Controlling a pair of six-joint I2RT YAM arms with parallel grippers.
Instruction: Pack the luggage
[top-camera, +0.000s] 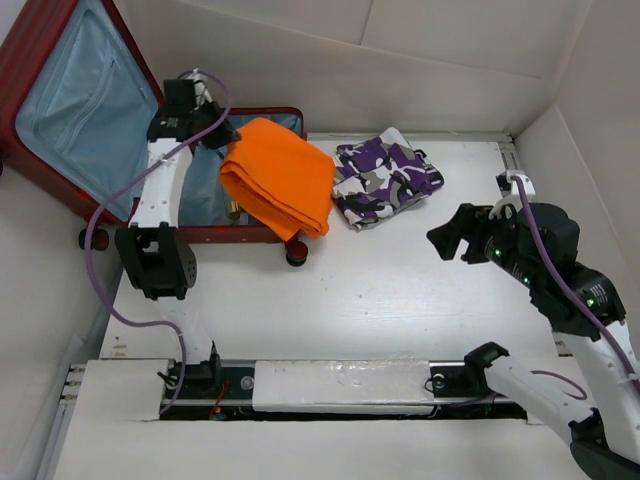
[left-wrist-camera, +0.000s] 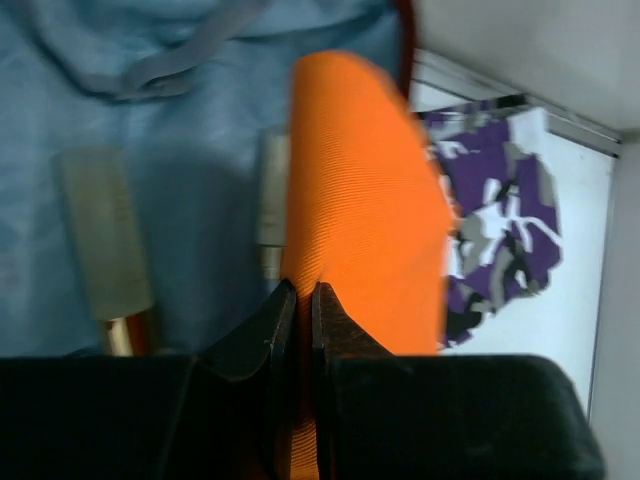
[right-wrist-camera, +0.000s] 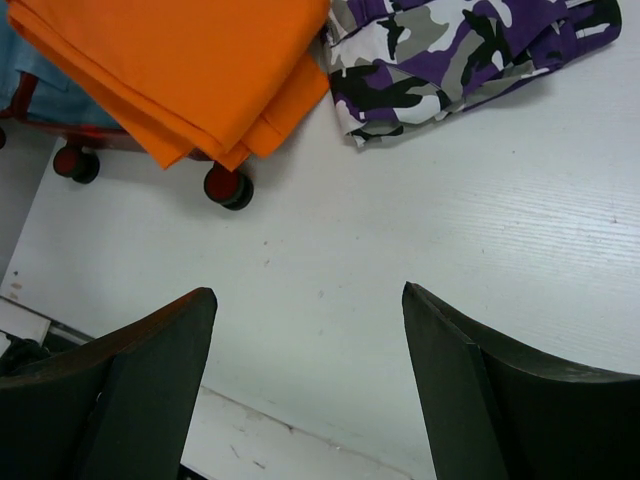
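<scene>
Reaching over the luggage, the left gripper pinches the folded orange cloth; the right gripper hovers open above the table.

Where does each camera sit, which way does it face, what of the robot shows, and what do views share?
Top external: above and behind the robot, looking down on the table; the left arm and right arm show.
Left wrist: faces into the open luggage; the left gripper shows, shut on the orange cloth.
Right wrist: faces down at the table; the open right gripper shows.
Shared: all three show the orange cloth and purple camouflage garment.
</scene>
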